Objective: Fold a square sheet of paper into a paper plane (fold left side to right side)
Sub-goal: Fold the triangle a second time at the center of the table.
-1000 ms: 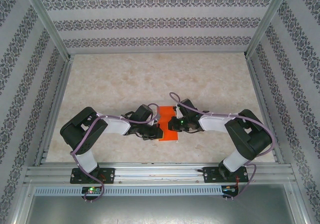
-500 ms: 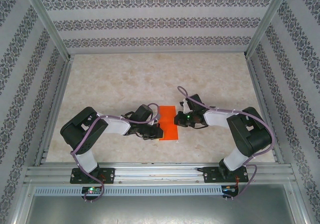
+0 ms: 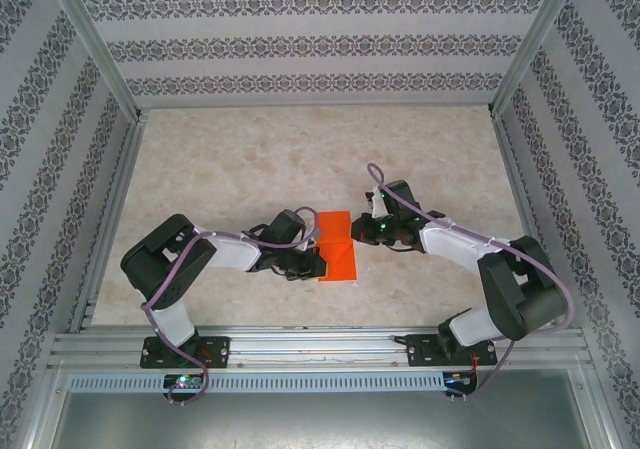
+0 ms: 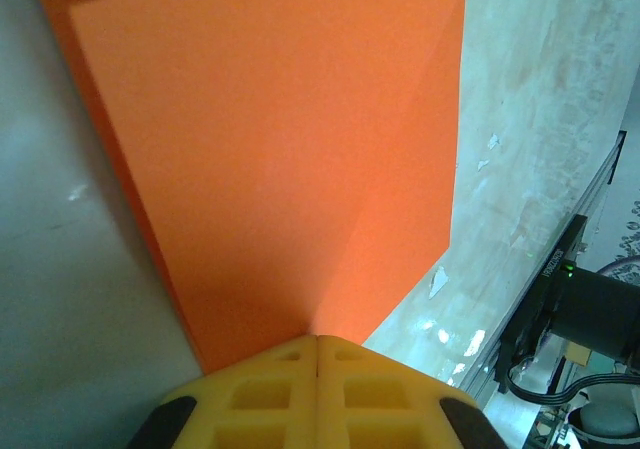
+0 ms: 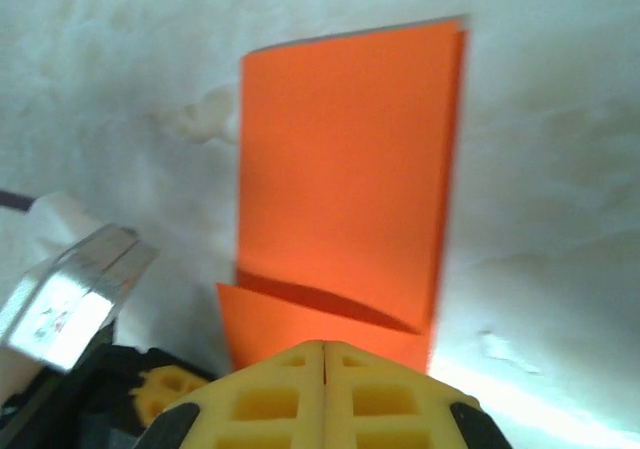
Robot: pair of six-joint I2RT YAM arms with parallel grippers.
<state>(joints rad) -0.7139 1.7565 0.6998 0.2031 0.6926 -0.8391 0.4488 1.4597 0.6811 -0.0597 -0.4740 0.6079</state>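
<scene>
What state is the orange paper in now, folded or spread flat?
Folded. In the right wrist view the orange paper is a narrow rectangle, not a square, and two layered edges show at one corner.

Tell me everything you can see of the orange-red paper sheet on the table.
The thin bright orange-red paper sheet is plain, matte and folded into a narrow rectangle, its layers slightly misaligned, one flap raised. It lies on the pale marbled table between both arms. The left gripper is shut on its near-left corner; the right gripper is shut above its right edge, holding nothing.
</scene>
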